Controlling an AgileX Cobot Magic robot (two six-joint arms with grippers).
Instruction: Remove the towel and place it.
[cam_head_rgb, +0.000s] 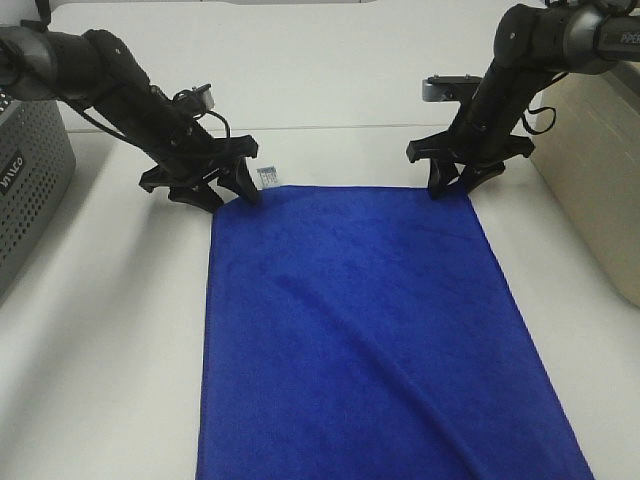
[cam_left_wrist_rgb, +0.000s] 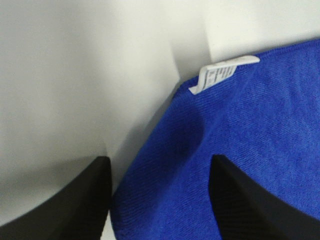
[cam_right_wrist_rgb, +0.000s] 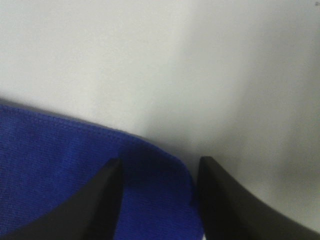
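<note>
The towel is a large royal-blue cloth lying flat on the white table, running from the near edge to mid-table. Its white tag sticks out at the far left corner. My left gripper is down at that corner. In the left wrist view, the left gripper stands open, with the towel edge and the tag lying between and beyond its fingers. My right gripper is down at the far right corner. In the right wrist view, the right gripper stands open astride the towel corner.
A grey perforated basket stands at the left edge. A beige container stands at the right edge. Bare white table shows on both sides of the towel and behind the grippers.
</note>
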